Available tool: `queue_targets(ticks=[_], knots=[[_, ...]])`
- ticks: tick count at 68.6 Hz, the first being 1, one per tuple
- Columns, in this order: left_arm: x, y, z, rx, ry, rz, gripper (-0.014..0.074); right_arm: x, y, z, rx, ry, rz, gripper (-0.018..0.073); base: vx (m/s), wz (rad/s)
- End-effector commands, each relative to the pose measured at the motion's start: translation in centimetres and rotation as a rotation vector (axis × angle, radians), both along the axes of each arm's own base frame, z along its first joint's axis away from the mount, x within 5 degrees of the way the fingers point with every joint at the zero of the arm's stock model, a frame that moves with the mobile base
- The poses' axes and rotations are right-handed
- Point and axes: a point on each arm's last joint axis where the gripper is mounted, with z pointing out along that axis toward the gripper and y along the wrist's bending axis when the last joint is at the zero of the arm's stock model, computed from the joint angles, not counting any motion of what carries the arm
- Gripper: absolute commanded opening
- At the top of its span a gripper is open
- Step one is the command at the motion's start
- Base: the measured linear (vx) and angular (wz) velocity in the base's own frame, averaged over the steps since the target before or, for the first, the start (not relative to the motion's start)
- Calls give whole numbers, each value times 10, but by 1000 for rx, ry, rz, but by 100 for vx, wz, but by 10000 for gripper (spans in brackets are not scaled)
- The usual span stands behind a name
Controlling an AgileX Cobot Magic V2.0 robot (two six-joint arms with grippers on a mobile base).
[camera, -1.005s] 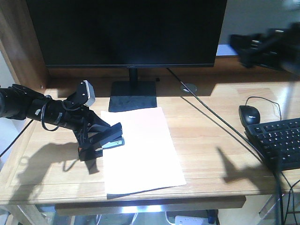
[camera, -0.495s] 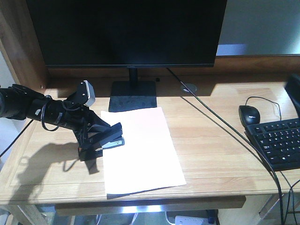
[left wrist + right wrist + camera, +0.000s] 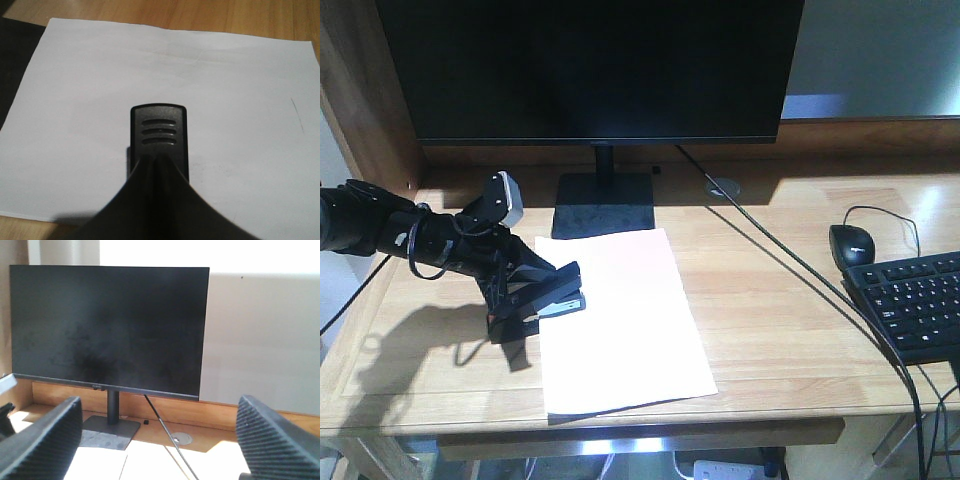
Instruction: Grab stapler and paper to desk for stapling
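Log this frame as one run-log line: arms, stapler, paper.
left gripper: shut on stapler | stapler: over left edge of paper | paper: flat on desk | right gripper: open, raised, facing monitor

Left gripper [image 3: 525, 300] clamped on the stapler [image 3: 558, 297], holding it at the left edge of the paper [image 3: 620, 320] on the desk [image 3: 790, 330]. Monitor [image 3: 590, 70] stands beyond the gripper. Mouse [image 3: 852, 244] and keyboard [image 3: 915, 305] lie close together, off to its far side.
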Motion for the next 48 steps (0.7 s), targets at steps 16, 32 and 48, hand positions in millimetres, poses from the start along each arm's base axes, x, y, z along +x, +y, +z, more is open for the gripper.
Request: queue_targets(ticks=[16,32,48], knots=[[2,-3,33,-68,-59,17,-7,-2,0,-2,-27,-16,-12,584,0,0],[2,-3,33,-68,-59,17,-7,-2,0,-2,-28,-15,-11,584,0,0],[2,-3,33,-68,-59,17,-7,-2,0,-2,-28,-15,-11,584,0,0]])
